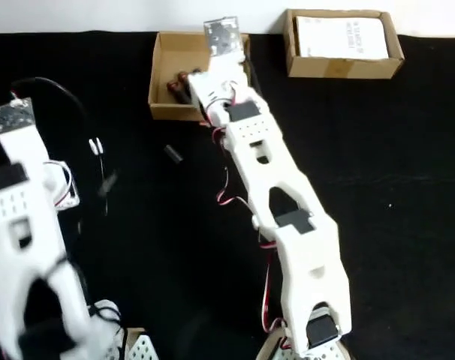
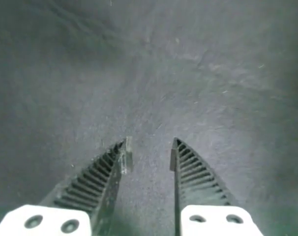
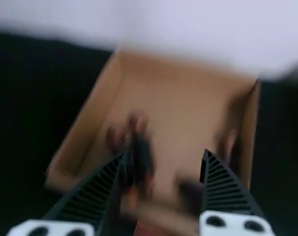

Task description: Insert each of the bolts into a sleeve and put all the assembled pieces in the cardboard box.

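Observation:
The cardboard box [image 1: 161,75] stands at the back of the black table, and my right arm stretches out to it. My right gripper [image 3: 164,161] hangs open just above the box's inside [image 3: 188,113]. Dark and reddish assembled pieces [image 3: 138,142] lie on the box floor, one close beside a finger [image 3: 114,177]; they show as dark shapes [image 1: 179,84] in the high view. A short black sleeve [image 1: 173,154] lies on the cloth in front of the box. My left gripper [image 2: 149,153] is open over bare black cloth at the left, nothing between its fingers.
A second cardboard box [image 1: 344,66] with a white sheet inside stands at the back right. Red and white cables [image 1: 226,196] run along the right arm. Thin wires and a small white piece [image 1: 97,145] lie near the left arm.

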